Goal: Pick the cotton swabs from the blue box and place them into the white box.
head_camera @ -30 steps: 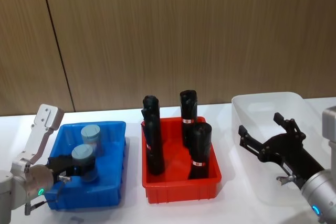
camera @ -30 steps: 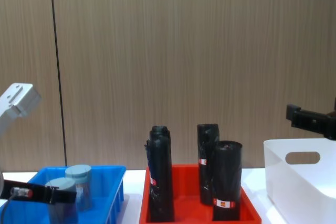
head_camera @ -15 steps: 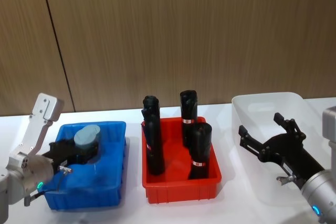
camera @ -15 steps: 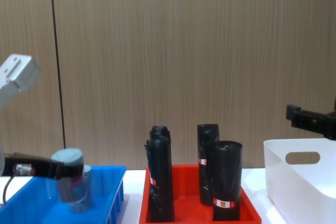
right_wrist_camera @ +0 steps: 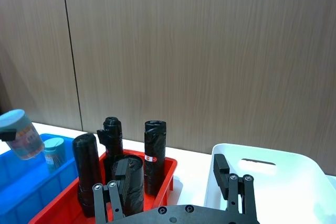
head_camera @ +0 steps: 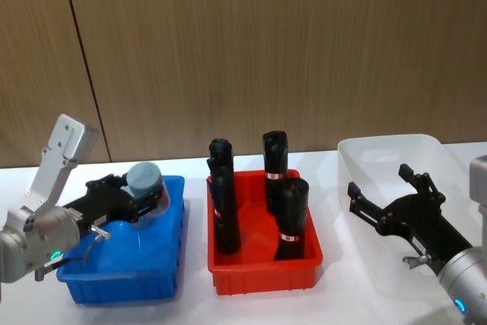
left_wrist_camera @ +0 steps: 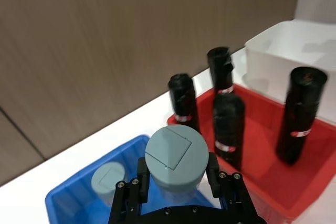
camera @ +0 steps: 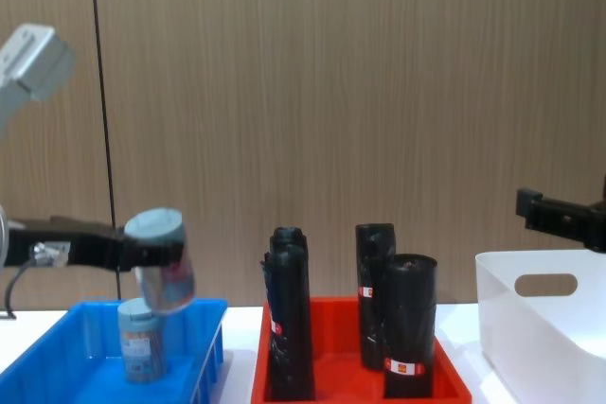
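Between the clenched fingers of the left gripper (head_camera: pixel 141 197) sits one tub of cotton swabs (head_camera: pixel 144 179): a small clear cylinder with a pale grey-blue lid and a blue-and-pink label. The black fingers (left_wrist_camera: pixel 212 170) press on opposite sides of the tub just below its lid, so the gripper is narrowed to the tub's width. The tub hangs clear above the blue box (head_camera: pixel 122 288), at about nine o'clock in the head view. Its long axis is close to upright but tipped a little, with the lid uppermost and the base leaning toward three o'clock. A second tub (camera: pixel 139 352) stands upright on the blue box's floor, below the held one. At six o'clock a red tray (head_camera: pixel 262 278) holds upright black rolls (head_camera: pixel 291 209). At four o'clock the right gripper (head_camera: pixel 377 179) hovers over the near side of the white box (head_camera: pixel 384 148), its fingers spread wide and holding nothing.
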Robot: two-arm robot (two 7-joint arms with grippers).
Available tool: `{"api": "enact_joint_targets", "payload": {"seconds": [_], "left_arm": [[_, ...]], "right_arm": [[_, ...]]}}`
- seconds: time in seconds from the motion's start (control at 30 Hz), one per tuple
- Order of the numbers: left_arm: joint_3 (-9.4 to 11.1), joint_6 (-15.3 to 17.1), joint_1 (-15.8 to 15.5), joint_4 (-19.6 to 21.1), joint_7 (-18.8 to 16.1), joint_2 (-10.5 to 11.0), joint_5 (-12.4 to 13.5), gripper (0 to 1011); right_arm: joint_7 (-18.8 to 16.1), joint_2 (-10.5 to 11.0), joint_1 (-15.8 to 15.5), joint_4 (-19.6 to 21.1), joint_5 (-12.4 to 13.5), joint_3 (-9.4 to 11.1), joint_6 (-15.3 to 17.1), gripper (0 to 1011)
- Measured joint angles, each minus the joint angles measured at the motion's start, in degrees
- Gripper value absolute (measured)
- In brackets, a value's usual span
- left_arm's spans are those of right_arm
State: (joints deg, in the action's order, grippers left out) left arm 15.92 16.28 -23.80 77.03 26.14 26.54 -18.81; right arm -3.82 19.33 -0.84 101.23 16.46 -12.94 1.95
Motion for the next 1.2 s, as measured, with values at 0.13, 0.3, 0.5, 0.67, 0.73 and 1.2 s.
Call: {"api": "enact_joint_targets", "payload": {"seconds": [0.13,0.3,0.5,0.67,0.73,1.2], "left_arm": [[-0.4,-1.1,0.0,1.4,3.5,0.7,-0.7,652],[-0.8,-2.2,-0.1,2.3,7.3,1.4,-1.7,652],[-1.1,-3.3,-0.8,2.7,12.8,1.9,-3.4,652],[-1.3,-3.7,-1.8,2.3,17.8,2.0,-5.0,652],[-1.3,-3.8,-2.1,2.1,19.2,2.0,-5.5,652],[-0.3,-4.2,-5.5,-1.5,32.3,1.0,-9.0,652]], "right_arm": [[0.0,0.0,0.0,0.0,0.0,0.0,0.0,1002],[0.0,0.0,0.0,0.0,0.0,0.0,0.0,1002],[0.0,0.0,0.0,0.0,0.0,0.0,0.0,1002],[0.0,0.0,0.0,0.0,0.0,0.0,0.0,1002],[0.0,0.0,0.0,0.0,0.0,0.0,0.0,1001],[0.0,0.0,0.0,0.0,0.0,0.0,0.0,1002]]}}
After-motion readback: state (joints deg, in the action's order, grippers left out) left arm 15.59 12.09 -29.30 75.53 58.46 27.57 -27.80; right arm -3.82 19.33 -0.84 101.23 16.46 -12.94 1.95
